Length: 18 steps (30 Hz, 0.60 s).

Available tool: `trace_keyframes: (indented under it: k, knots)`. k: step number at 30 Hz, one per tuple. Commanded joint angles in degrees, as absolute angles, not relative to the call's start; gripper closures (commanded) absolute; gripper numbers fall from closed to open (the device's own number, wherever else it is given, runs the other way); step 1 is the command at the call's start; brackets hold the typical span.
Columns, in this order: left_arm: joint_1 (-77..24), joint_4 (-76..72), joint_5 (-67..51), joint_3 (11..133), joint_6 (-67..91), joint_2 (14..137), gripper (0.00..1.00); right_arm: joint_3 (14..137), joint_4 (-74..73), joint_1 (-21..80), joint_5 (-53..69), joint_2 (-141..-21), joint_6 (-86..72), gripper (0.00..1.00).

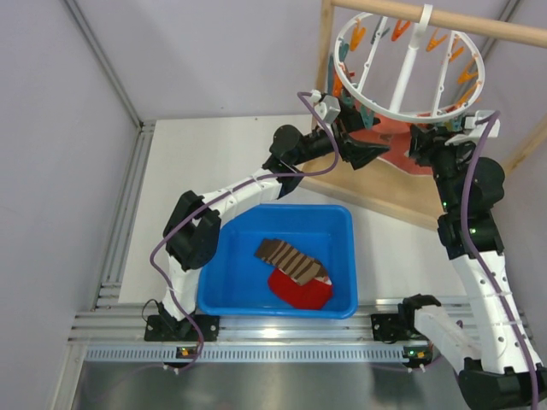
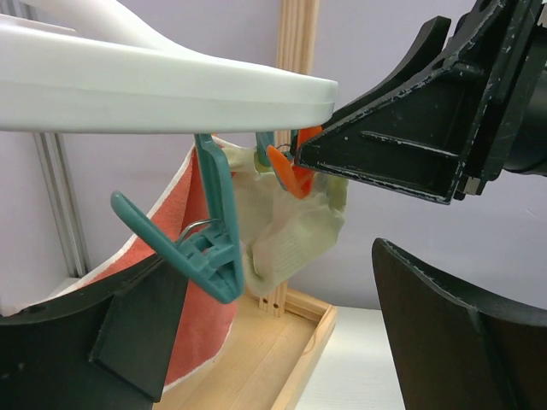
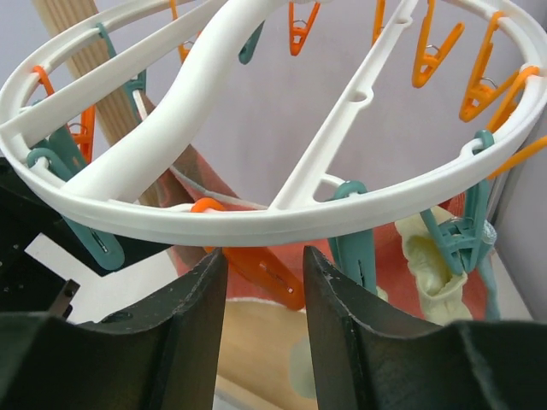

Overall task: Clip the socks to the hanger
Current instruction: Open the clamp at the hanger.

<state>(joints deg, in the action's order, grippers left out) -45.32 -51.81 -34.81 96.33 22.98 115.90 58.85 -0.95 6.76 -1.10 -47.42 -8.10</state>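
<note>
The white ring hanger (image 1: 410,114) hangs from a wooden rail at the top right, rimmed with orange and teal clothespins. A red sock (image 1: 400,154) with a cream part hangs under it. In the left wrist view it (image 2: 197,290) hangs behind a teal clothespin (image 2: 212,243) and an orange one (image 2: 286,171). My left gripper (image 2: 291,342) is open just below these, holding nothing. My right gripper (image 3: 263,316) is closing under the ring (image 3: 256,224), its jaws on either side of an orange clothespin (image 3: 267,275). A brown striped sock (image 1: 291,258) and a red sock (image 1: 299,290) lie in the blue bin.
The blue bin (image 1: 282,208) stands between the arm bases. The wooden frame stand's base tray (image 1: 385,195) lies under the hanger, its post (image 2: 295,51) behind the pins. Both grippers (image 1: 359,147) (image 1: 425,141) crowd close together under the ring.
</note>
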Motion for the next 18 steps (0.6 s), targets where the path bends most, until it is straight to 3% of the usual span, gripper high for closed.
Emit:
trace_keyframes:
  k: [1, 9, 12, 18]
  knots:
    - [-45.44, -54.05, -34.1, 97.65, 23.2, 116.28, 0.09, 60.29, 3.95, 7.82, -4.13, -47.81, -7.91, 0.6]
    - [-45.53, -53.79, -35.68, 97.21, 23.82, 116.02, 0.09, 62.05, 1.94, 7.82, -2.38, -47.9, -8.43, 0.93]
    - [-45.7, -54.05, -38.05, 95.11, 23.04, 115.05, 0.09, 62.66, 0.8, 7.82, 3.4, -47.29, -9.57, 0.99]
    - [-47.1, -54.41, -36.84, 93.6, 18.74, 113.29, 0.1, 63.98, -2.55, 7.73, 7.73, -46.84, -11.69, 1.0]
